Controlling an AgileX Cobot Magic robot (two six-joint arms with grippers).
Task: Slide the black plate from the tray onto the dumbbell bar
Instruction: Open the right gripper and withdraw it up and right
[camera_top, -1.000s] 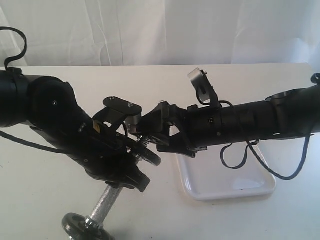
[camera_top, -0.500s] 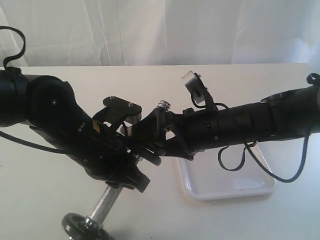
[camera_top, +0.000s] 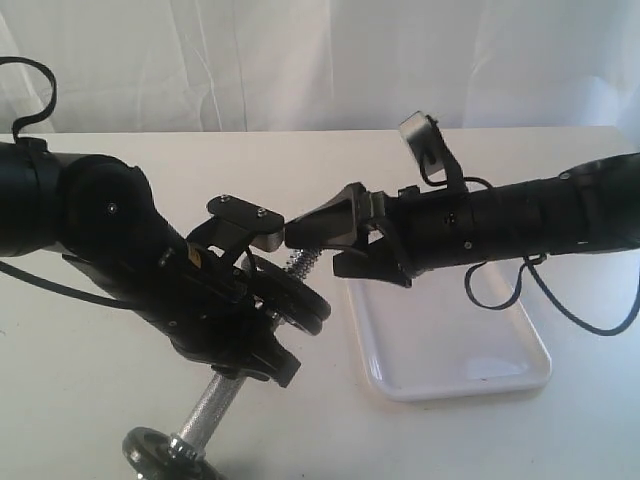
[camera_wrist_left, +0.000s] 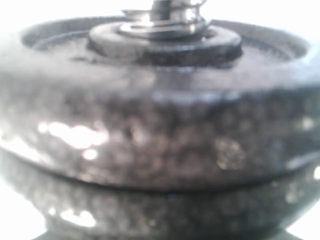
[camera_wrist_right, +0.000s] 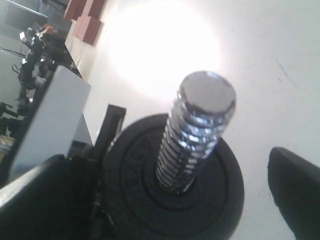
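The black plate (camera_top: 297, 299) sits threaded on the dumbbell bar (camera_top: 214, 402), low on its coarse thread and against my left gripper (camera_top: 250, 335). That gripper is shut on the bar and holds it tilted above the table. In the left wrist view the plate (camera_wrist_left: 160, 125) fills the picture, with the bar's end (camera_wrist_left: 167, 15) beyond it. My right gripper (camera_top: 316, 250) hangs open at the bar's threaded tip (camera_top: 304, 261), its fingers (camera_wrist_right: 295, 190) apart from the plate (camera_wrist_right: 170, 192). The thread (camera_wrist_right: 200, 125) stands out through the plate's hole. The white tray (camera_top: 455, 360) lies under the right arm.
A second black disc (camera_top: 160, 447) with a chrome nut sits on the bar's lower end near the table's front edge. A white curtain hangs behind the table. Cables droop from the right arm over the tray.
My right gripper has let go of the plate and moved slightly to the right, still at the bar's end. The plate now rests further down the thread, by the left gripper.
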